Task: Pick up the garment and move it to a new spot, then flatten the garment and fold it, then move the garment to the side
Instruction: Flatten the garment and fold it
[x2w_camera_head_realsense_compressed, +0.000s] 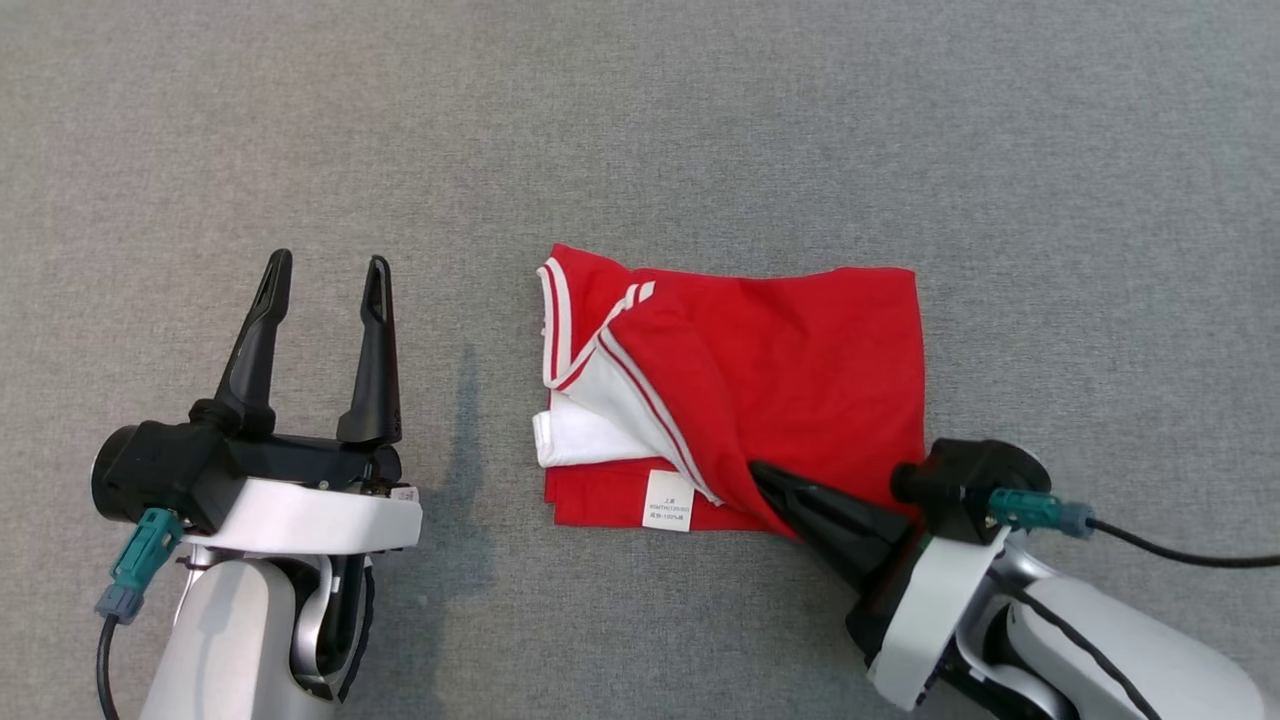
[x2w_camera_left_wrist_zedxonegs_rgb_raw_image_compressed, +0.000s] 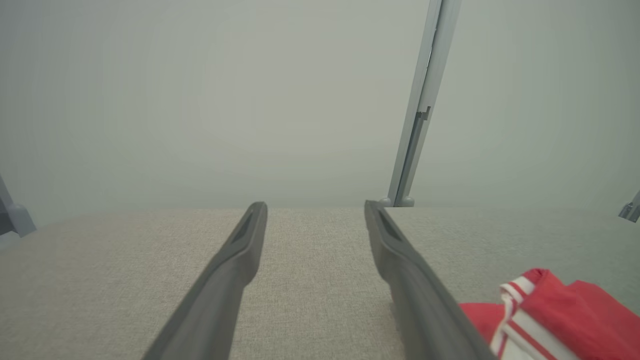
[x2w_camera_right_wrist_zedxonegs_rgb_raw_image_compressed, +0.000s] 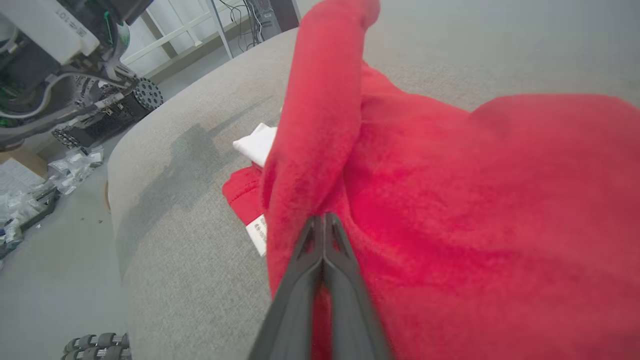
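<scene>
The garment is a red shirt with white stripes and a white inner panel, lying partly folded at the middle of the grey fabric surface. My right gripper is shut on the garment's near edge, pinching a raised fold of red cloth between its fingertips. A white label shows on the near hem. My left gripper stands open over bare surface well to the left of the garment, nothing between its fingers. The garment's striped corner shows at the lower right of the left wrist view.
The grey fabric surface spreads wide on all sides of the garment. A pale metal post rises beyond its far edge. Past the surface's rounded edge are wheeled equipment and clutter on the floor.
</scene>
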